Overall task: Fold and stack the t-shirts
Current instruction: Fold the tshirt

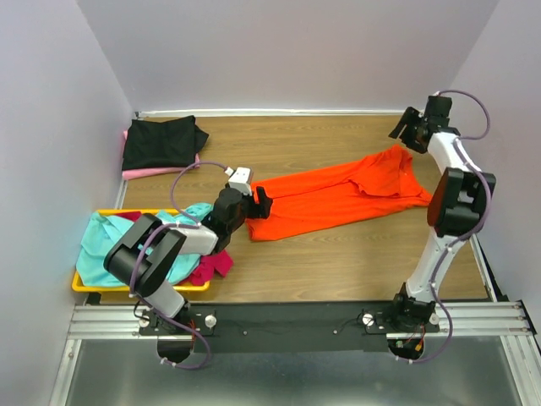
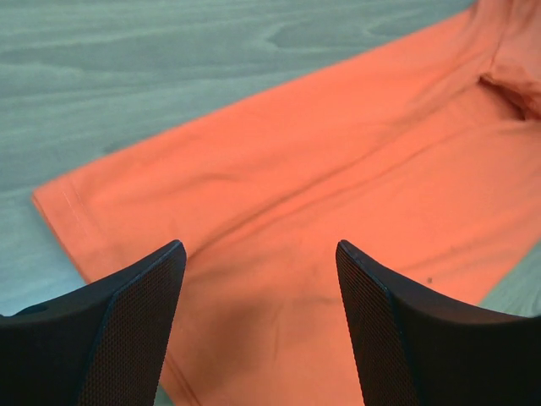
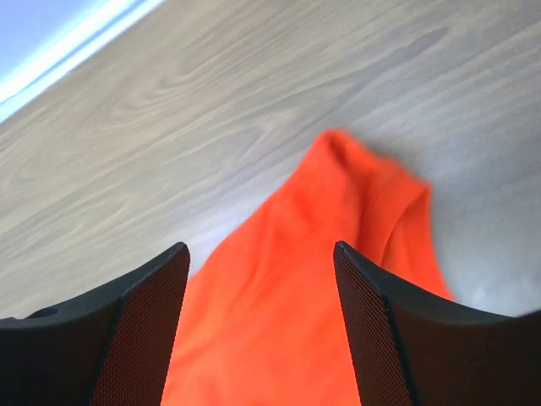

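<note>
Left pincer (image 1: 261, 201), jaws apart, hovers over the left end of the orange t-shirt (image 1: 338, 196). Right pincer (image 1: 404, 131), jaws apart too, hangs above its other end near the desk's (image 1: 338, 271) right edge.

Robotics lab cell, not a home: left arm (image 1: 169, 245) & right arm (image 1: 452, 203) are bolted to an aluminium rail frame (image 1: 106, 320) at the near edge of a wood-grain table (image 1: 338, 262). Plain pale walls (image 1: 296, 51) box it in on 3 sides. Exposed cables (image 1: 488, 114) loop along both arms: bench-rig look.
</note>
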`<state>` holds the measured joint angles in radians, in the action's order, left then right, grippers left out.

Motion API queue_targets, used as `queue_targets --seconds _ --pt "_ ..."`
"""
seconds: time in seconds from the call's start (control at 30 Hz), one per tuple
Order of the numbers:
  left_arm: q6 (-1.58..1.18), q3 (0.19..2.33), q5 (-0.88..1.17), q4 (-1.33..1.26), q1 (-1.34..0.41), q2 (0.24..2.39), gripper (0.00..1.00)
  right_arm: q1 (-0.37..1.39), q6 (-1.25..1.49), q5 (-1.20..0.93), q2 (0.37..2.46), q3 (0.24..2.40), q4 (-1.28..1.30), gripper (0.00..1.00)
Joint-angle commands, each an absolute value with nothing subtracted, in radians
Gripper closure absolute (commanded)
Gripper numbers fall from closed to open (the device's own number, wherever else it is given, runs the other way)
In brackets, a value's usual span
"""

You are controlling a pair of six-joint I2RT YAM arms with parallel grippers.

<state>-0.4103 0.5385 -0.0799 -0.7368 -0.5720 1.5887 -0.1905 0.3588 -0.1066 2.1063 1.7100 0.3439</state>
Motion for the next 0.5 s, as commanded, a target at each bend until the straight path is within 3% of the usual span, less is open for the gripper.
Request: queue_targets --seconds 0.0,0.03,0.07,0.3,0.47 --pt "-0.408 0.483 -0.005 -0.9 -0.584 1.583 0.2 -0.16 0.347 -0.163 1.909 1.576 0.336 0.24" --pt "-0.413 0.48 -0.006 -0.899 -0.592 1.595 0.2 -0.156 0.353 -0.163 1.879 1.539 0.327 0.24" --pt "-0.434 0.462 -0.012 -0.903 -0.618 1.621 0.21 -0.14 0.368 -0.16 1.755 1.341 0.293 0.24" --pt "-0.479 0.431 -0.052 -0.91 -0.667 1.647 0.22 -0.135 0.38 -0.15 1.64 1.1 0.229 0.24" --pt "-0.498 0.425 -0.048 -0.926 -0.698 1.667 0.22 -0.133 0.393 -0.147 1.669 1.048 0.206 0.24"
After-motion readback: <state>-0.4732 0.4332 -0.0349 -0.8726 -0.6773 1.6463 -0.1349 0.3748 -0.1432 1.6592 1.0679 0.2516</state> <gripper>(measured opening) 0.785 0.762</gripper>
